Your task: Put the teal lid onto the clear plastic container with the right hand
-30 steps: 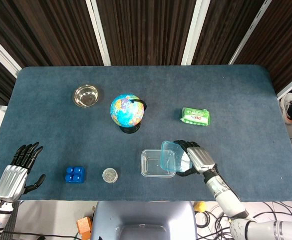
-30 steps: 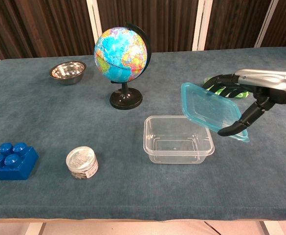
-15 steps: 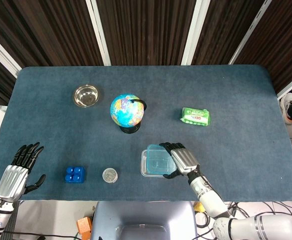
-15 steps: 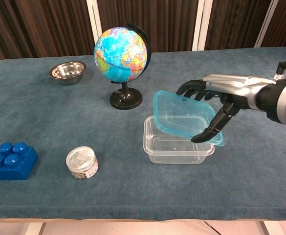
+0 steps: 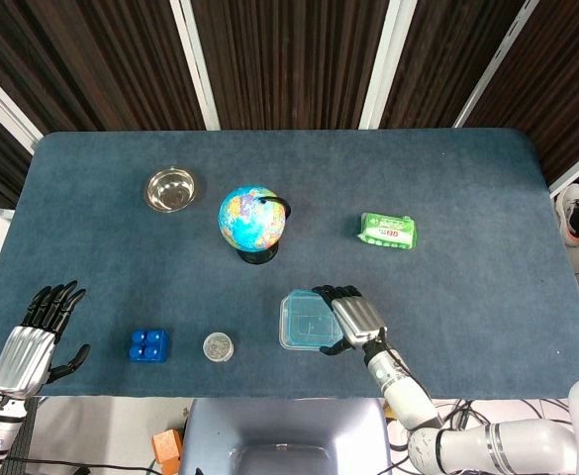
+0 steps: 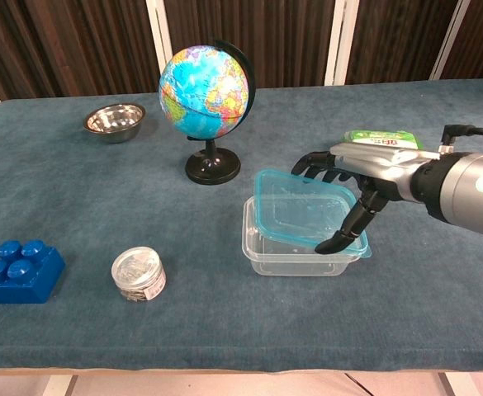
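Lid (image 6: 303, 211), gripped by right robot hand (image 6: 352, 181), rests tilted on clear container (image 6: 295, 247).

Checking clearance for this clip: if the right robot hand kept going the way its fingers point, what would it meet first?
Beyond the teal lid that the right robot hand holds, probably the globe's base, though depth is unclear.

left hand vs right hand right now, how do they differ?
The left hand holds nothing, its fingers spread apart; the right hand holds the teal lid over the clear plastic container. The left hand sits at the table's near left edge, a short way left of the blue block; the right hand is near the table's middle front. The left hand shows only in the head view; the right hand shows in both. Both have silver backs and black fingers.
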`<state>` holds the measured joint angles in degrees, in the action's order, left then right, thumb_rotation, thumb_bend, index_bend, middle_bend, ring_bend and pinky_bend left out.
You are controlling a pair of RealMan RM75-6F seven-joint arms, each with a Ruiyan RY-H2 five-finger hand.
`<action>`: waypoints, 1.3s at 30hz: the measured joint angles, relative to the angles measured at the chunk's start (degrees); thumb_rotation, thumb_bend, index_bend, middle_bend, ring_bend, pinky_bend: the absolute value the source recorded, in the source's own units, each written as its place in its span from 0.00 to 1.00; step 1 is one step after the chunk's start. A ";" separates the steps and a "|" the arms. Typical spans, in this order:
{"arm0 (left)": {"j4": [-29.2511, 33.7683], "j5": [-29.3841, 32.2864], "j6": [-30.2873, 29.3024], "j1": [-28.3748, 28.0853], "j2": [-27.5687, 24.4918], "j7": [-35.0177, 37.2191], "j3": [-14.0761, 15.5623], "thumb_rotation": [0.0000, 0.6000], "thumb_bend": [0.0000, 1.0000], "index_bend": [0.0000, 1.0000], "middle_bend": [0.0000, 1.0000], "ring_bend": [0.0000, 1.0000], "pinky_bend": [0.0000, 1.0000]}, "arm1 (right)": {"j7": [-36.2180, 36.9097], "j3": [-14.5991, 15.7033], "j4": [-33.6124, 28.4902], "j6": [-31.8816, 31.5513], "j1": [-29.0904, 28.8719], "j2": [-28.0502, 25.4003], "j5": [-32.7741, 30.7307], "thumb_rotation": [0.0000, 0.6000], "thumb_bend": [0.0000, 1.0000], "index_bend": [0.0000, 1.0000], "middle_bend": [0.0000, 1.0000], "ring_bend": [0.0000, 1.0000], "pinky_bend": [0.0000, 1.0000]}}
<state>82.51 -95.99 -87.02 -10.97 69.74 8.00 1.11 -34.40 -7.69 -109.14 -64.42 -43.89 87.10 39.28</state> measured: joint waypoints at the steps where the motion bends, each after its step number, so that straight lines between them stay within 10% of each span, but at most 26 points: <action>1: -0.01 0.00 0.00 0.00 0.01 0.00 0.00 1.00 0.31 0.00 0.00 0.00 0.00 | 0.12 -0.07 0.07 0.02 -0.05 0.08 -0.05 1.00 0.10 0.72 0.30 0.13 0.13; 39: -0.11 -0.29 -0.33 0.05 -0.34 0.86 0.07 1.00 0.31 0.00 0.00 0.00 0.00 | -4.79 0.04 2.87 -2.13 -2.99 4.83 -3.71 1.00 0.10 0.71 0.30 0.13 0.13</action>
<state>82.40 -96.28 -87.35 -10.92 69.40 8.86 1.18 -39.19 -7.64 -106.27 -66.56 -46.88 91.93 35.57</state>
